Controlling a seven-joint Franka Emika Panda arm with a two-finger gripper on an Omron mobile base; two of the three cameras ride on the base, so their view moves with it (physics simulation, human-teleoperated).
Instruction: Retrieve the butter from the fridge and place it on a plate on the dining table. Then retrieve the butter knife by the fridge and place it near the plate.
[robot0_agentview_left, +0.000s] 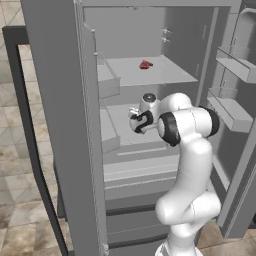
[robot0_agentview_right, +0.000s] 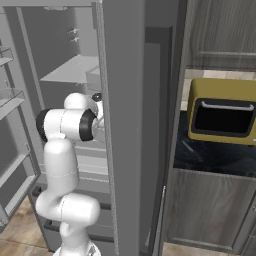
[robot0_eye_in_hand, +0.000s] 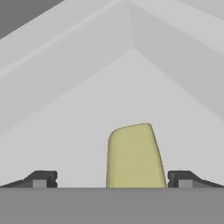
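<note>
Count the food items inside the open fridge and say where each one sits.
2. The small red item lies on the upper shelf. The butter sits on a shelf between the open end effector's fingertips. The arm may hide others.

Hand view inside the fridge (robot0_eye_in_hand: 65, 65). The butter (robot0_eye_in_hand: 134, 155), a pale yellow block, lies on a plain grey shelf between the two dark fingertips (robot0_eye_in_hand: 41, 179), nearer the right one. The gripper (robot0_eye_in_hand: 113, 180) stands wide apart, touching nothing.
</note>
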